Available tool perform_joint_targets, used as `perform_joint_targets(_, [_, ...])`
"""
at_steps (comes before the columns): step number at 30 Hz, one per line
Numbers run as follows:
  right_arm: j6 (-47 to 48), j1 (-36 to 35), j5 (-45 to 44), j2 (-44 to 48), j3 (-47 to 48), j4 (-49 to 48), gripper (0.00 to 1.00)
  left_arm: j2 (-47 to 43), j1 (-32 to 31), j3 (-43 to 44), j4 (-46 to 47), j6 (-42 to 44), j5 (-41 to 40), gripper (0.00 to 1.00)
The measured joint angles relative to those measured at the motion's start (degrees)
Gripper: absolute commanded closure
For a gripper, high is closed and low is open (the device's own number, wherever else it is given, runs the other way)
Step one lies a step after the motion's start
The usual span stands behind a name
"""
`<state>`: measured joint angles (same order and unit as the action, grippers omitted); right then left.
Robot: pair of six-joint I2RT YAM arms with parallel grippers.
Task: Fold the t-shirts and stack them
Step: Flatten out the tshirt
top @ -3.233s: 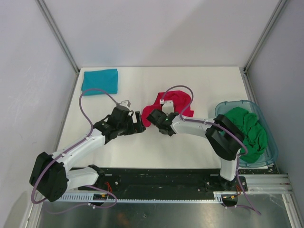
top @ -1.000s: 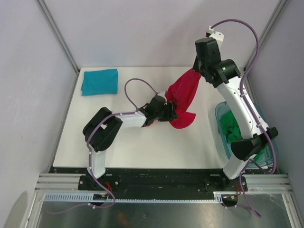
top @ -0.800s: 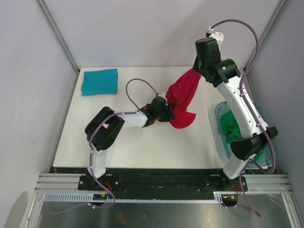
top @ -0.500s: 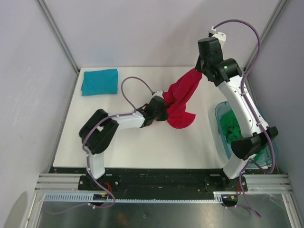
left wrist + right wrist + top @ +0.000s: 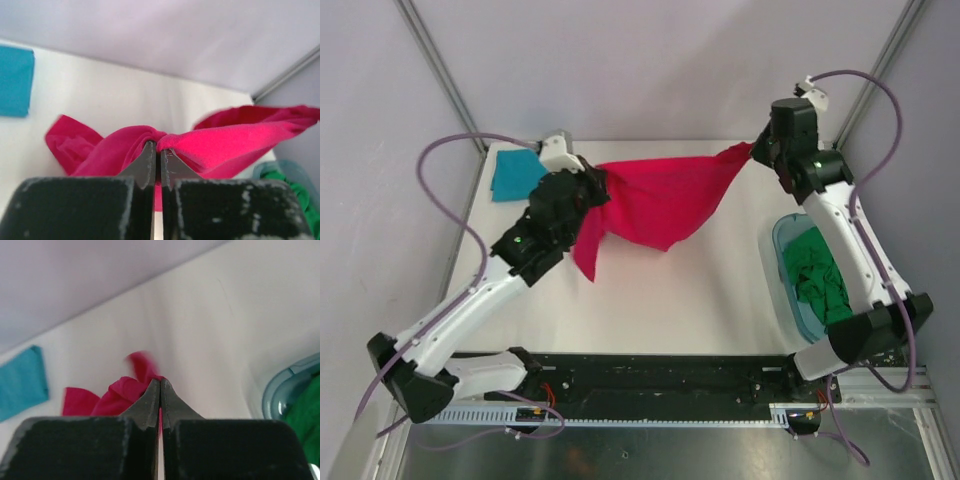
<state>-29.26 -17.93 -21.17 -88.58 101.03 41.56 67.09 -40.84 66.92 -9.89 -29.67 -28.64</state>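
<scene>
White table (image 5: 670,290) carries the scene, and above it the crimson t-shirt (image 5: 655,200) hangs in the air, taut along its upper edge between the two arms, its lower part sagging toward the table. At the right sits the see-through tub (image 5: 782,300) with the green t-shirt (image 5: 820,275) bunched inside. The teal t-shirt (image 5: 512,175) lies folded at the far left corner. The left fingers (image 5: 150,152) are clenched on a gathered wad of the red cloth, and the right fingers (image 5: 154,390) are pinched tight on the opposite end. The risk, as I judge it: each grip bites only a small bunch, so more pull apart could slip the cloth free, and the wadded left grip may trap several layers, so the shirt would land twisted instead of flat
</scene>
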Motion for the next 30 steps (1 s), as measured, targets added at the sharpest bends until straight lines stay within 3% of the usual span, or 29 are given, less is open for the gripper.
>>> perform_joint_targets(4, [-3.06,0.22,1.22,7.69,-3.37,-5.16,1.00,-4.15,0.26,3.37,-0.17,4.13,-2.95,1.00])
perform_joint_targets(11, [-6.29,0.17,4.28,19.74,-5.73,-9.73,1.00,-14.49,0.20,1.07,-2.03,6.71,-2.67,1.00])
perform_joint_targets(16, [-7.45,0.20,7.82,21.57,-10.12,-11.37,1.00,-17.81,1.49,-2.54,-2.12,5.99,-1.42,1.00])
perform_joint_targets(19, [-7.34,0.98,9.38,18.43,-11.19,-13.79,1.00,-12.85,6.69,-2.25,-1.55,4.15,1.79,1.00])
perform_joint_targets(23, [-7.21,3.34,11.89,7.98,-10.80,-19.76,1.00,1.68,14.29,4.50,-0.87,3.56,7.85,1.00])
perform_joint_targets(28, [-8.20,5.97,14.51,-7.02,-0.76,-21.53,1.00,21.46,21.75,25.14,-1.60,3.78,18.78,1.00])
perform_joint_targets(30, [-8.61,6.25,14.93,-10.34,4.83,-21.86,1.00,24.81,23.78,32.06,-1.90,3.76,22.14,1.00])
